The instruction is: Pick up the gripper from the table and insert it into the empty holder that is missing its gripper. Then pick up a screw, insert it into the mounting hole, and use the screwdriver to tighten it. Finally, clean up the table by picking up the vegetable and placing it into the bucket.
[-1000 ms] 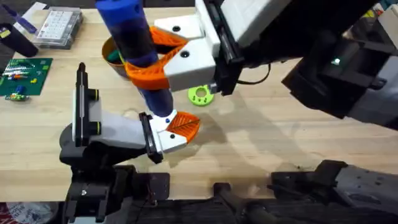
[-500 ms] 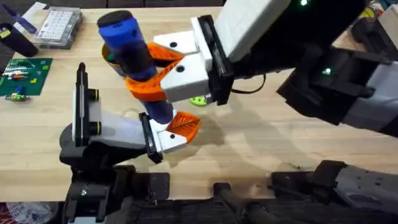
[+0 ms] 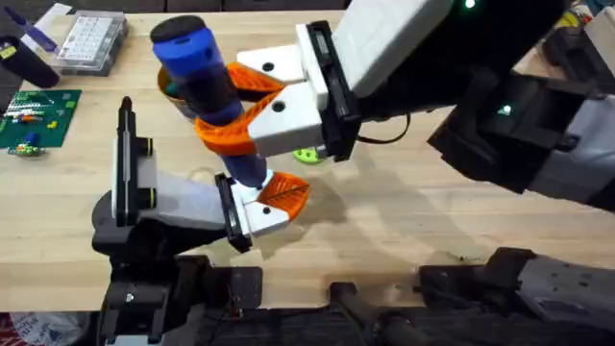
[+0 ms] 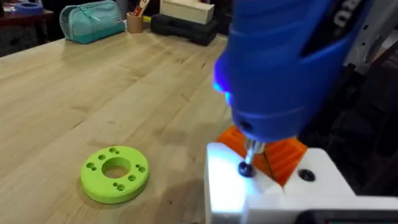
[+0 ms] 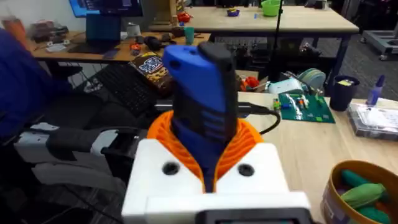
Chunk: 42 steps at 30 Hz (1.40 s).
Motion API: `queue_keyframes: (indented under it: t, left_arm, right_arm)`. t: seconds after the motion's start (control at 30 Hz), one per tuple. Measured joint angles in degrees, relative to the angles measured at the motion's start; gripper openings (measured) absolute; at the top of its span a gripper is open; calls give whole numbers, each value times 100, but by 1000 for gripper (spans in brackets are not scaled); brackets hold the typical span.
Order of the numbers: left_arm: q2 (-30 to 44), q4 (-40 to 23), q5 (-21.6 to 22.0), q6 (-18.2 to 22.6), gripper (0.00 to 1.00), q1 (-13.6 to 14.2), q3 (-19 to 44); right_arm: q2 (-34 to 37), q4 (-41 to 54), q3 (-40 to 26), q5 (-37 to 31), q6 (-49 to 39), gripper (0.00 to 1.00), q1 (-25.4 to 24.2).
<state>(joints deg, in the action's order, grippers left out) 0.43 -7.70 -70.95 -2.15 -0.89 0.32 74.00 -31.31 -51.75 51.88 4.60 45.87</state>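
Screwdriver [image 3: 207, 82] on the screw [image 4: 246, 168]
Right fingers [image 3: 248, 106] clamp its rigid, smooth barrel mid-body — top-heavy, so grip firmly; left fingers are shut.

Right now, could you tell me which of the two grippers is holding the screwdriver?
The right gripper: its orange pads clamp the blue screwdriver. The left gripper sits below the tip, holding none of it.

Bare table [image 3: 423, 211] lies open to the right — the screwdriver [image 3: 207, 86], clamped upright in the right gripper [image 3: 240, 101], blocks the centre, the bucket [image 5: 360, 193] just behind.
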Motion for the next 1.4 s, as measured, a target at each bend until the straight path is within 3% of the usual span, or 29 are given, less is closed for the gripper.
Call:
queue_keyframes:
  t: [1.4]
  left_arm:
    - [0, -2, 2, -2, 15, 0, 0]
  right_arm:
    - [173, -38, 9, -20, 33, 42, 0]
